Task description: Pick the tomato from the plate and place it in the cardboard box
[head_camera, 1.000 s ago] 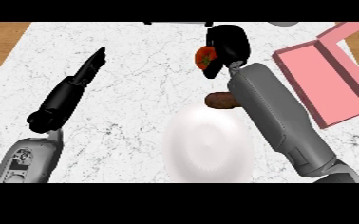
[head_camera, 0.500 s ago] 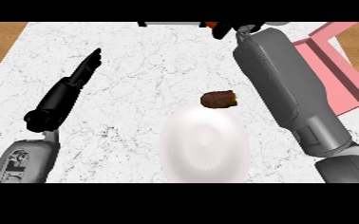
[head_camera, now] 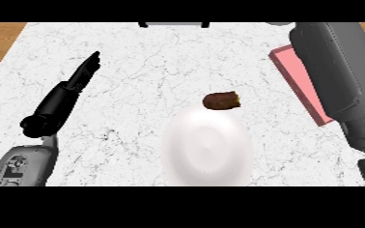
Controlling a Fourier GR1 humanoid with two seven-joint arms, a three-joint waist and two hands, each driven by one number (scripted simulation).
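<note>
While stretching the right arm (head_camera: 329, 67) over the pink box (head_camera: 296, 82), hiding the right hand past the top edge (no telling if clenching or letting go). Not showing the tomato anywhere, even on the white plate (head_camera: 206, 149). Resting the left hand (head_camera: 80, 76), fingers straight, far off.

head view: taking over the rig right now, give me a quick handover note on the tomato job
left hand: open, fingers straight, resting at the counter's left.
right hand: out of view; only its grey forearm shows, over the pink box at the right.
tomato: not visible.
plate: no tomato on it; a brown item lies at its far rim.
done: tomato is off the plate.
left: confirm that it goes into the box, then bring the arm back.
</note>
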